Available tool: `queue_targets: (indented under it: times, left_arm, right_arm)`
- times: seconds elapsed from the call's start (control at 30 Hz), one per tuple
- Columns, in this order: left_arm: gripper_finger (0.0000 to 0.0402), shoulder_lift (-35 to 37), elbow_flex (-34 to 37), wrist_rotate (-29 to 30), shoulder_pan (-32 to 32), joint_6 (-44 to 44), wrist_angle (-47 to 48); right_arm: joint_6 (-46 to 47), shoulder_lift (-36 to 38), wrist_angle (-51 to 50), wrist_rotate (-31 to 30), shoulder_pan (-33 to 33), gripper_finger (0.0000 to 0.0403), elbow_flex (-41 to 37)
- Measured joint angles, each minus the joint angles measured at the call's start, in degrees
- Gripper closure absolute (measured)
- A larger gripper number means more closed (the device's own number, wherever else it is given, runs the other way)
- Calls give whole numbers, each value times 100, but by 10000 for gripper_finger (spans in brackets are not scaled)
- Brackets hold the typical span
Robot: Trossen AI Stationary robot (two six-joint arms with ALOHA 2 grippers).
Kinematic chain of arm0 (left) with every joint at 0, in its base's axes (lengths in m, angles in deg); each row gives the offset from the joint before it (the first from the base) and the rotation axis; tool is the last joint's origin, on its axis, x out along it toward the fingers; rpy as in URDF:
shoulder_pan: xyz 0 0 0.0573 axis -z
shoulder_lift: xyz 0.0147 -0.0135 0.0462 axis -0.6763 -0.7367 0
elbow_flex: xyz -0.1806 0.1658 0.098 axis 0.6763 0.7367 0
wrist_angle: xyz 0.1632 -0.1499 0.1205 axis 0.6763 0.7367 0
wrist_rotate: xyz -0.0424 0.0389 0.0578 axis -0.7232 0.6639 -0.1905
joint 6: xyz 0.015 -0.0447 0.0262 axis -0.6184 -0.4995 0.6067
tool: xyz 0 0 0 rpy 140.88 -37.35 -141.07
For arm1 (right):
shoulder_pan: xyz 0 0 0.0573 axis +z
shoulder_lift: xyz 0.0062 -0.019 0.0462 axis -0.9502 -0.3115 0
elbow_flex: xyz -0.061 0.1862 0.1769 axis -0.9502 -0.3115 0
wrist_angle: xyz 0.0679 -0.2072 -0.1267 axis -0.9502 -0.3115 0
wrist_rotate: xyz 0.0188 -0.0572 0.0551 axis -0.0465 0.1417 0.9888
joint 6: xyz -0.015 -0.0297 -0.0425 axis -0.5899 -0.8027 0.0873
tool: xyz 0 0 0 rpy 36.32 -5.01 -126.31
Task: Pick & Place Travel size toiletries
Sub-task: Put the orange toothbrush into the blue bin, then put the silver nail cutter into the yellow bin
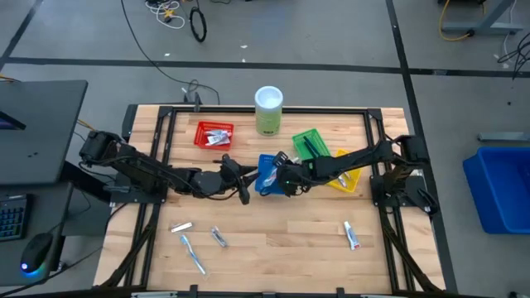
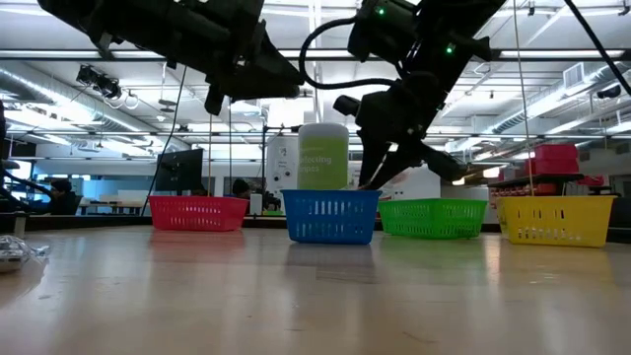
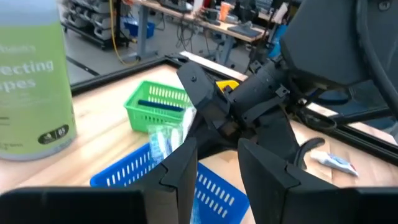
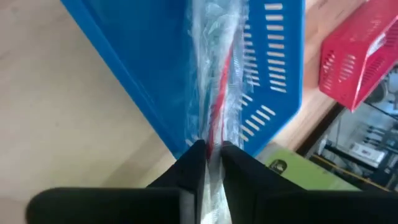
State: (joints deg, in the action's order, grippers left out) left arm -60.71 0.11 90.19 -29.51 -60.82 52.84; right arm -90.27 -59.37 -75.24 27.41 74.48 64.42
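- The right gripper hangs over the blue basket near the table's middle, its fingers pinching a clear-wrapped toothbrush with a red streak inside; the wrapper dangles down into the basket's open top.
- In the left wrist view the same wrapped toothbrush shows pale blue and clear, held just above the blue basket by the right gripper.
- The left gripper sits at 9 o'clock of the blue basket, just beside it, its 2 fingers parted with nothing between them.
- The 2 arms nearly meet over the table's middle — the right arm's body fills much of what the left wrist camera sees.
- Around the blue basket: a red basket at 10 o'clock with small items inside, a green basket at 2 o'clock holding a dark slim item, and a yellow basket at 3 o'clock, partly under the right arm.
- A tall pale-green canister with a white lid stands at 12 o'clock, near the table's far edge.
- Loose on the wood at 7 o'clock lie 3 toiletries — a silvery sachet, a small wrapped piece and a pale blue toothbrush.
- At 4 o'clock, well apart from the baskets, lies a white mini tube.
- In the low view the 4 baskets stand in a row, red, blue, green, yellow.
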Motion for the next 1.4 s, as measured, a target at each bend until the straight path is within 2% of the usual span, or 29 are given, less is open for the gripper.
queue_targets:
  times: [0.27,0.37,0.47,0.7,0.97,1.1,1.23,1.4]
  left_arm:
    - [276,-2,0,-70,-14,-248,168]
    - [276,-2,0,-69,-14,-285,208]
    - [276,-2,0,-69,-14,-296,249]
    - [276,-6,0,-69,-14,-300,304]
    - [276,-6,0,-62,-14,-185,273]
    - [276,-7,0,-92,-12,-101,298]
    - [276,-11,0,-380,-12,-99,298]
    - [276,-11,0,-644,103,-84,290]
  right_arm:
    - [54,28,394,181,9,265,0]
    - [301,28,467,505,20,243,0]
    - [624,28,417,784,90,226,0]
    - [1373,137,470,712,426,205,0]
    - [3060,621,677,947,980,207,0]
    - [4595,921,629,1273,1180,208,0]
    - [5789,1038,496,1665,1328,211,-73]
    - [6643,1038,497,1845,1521,216,-271]
